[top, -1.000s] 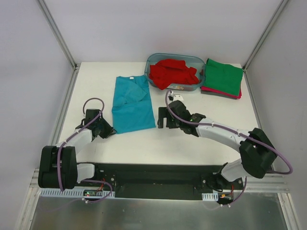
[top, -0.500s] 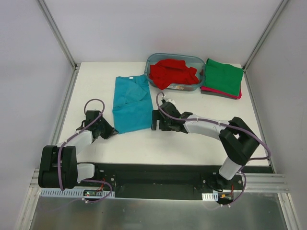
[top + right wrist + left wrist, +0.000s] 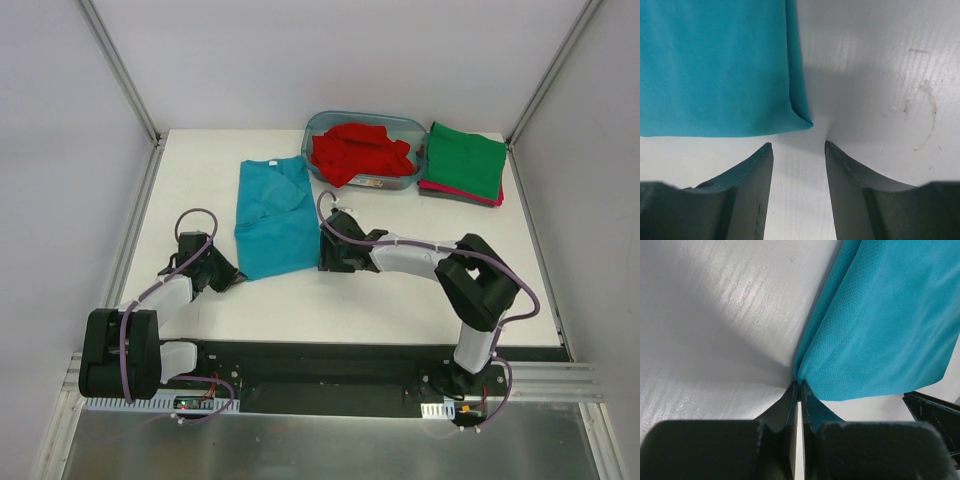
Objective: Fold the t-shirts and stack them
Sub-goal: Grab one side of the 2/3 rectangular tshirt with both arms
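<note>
You have the teal-blue cloth t-shirt (image 3: 272,215) flat on the white tabletop (image 3: 420,300), long axis running away from the arms, hem nearest them. Your left hand (image 3: 799,385) is clenched on the near-left hem corner. Your right hand (image 3: 797,145) stands released, the near-right corner just ahead of its fingertips; that side likely has to close before any lift

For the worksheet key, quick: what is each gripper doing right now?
Left gripper: shut, pinching a corner of the teal-blue t-shirt.
Right gripper: open, holding nothing; a shirt corner lies just ahead.
</note>
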Robot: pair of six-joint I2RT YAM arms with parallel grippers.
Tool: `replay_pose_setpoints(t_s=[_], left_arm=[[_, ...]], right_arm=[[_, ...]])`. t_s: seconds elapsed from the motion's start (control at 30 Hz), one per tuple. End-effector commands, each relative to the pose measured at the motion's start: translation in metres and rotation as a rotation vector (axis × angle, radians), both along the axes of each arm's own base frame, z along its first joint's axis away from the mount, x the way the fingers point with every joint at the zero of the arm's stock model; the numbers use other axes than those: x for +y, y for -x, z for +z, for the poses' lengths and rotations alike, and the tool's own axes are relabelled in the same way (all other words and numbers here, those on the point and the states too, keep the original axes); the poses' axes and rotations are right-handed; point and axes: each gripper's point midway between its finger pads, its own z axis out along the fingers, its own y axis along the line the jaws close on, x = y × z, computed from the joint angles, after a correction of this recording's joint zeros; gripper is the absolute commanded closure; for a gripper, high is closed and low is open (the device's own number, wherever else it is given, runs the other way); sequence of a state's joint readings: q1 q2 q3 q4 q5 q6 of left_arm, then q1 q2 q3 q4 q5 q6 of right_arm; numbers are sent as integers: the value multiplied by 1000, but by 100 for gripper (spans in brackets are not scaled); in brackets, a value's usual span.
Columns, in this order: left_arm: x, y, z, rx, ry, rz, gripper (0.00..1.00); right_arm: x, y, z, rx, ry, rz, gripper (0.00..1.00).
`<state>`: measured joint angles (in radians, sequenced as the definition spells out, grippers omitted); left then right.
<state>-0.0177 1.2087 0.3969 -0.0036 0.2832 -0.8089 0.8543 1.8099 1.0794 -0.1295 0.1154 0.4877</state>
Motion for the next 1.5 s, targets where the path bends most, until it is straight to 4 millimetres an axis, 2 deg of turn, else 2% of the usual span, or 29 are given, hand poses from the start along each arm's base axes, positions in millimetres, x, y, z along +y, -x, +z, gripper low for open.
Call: replay_pose_setpoints(t_s=[0.0, 0.17, 0.43, 0.5, 0.63, 0.7, 0.8, 0.93, 1.1, 1.2, 1.3, 1.47], left_arm=[[4, 13, -10, 49, -15, 12, 100], [4, 14, -11, 50, -15, 12, 100], [0, 14, -7, 39, 5, 3, 100], [0, 15, -6, 33, 3, 1, 100], [-5, 20, -2, 21, 35, -10, 100], [-10, 29, 0, 23, 56, -31, 100], [-14, 46, 2, 24, 63, -46, 100], [-23, 66, 13, 0, 75, -92, 100], [-27, 86, 36, -66, 86, -120, 100], [-32, 97, 54, -107, 121, -137, 100], [-34, 106, 77, -164, 142, -143, 100], [-28, 112, 125, -304, 123, -128, 100]], right_arm=[[11, -11, 5, -9, -12, -27, 53], [13, -12, -1, 10, -7, -34, 55], [5, -17, -7, -10, 27, -69, 70], [5, -15, -9, -2, 30, -59, 78], [2, -7, 2, -44, 35, -9, 97], [0, 0, 8, -50, 21, 34, 99], [-1, 19, 16, -52, 2, 107, 99], [-11, 55, 24, -49, -20, 187, 99], [-10, 98, 39, -41, -76, 288, 99], [-9, 129, 47, -13, -115, 380, 99], [-16, 152, 65, -25, -135, 448, 99], [-20, 194, 109, 38, -274, 598, 99]])
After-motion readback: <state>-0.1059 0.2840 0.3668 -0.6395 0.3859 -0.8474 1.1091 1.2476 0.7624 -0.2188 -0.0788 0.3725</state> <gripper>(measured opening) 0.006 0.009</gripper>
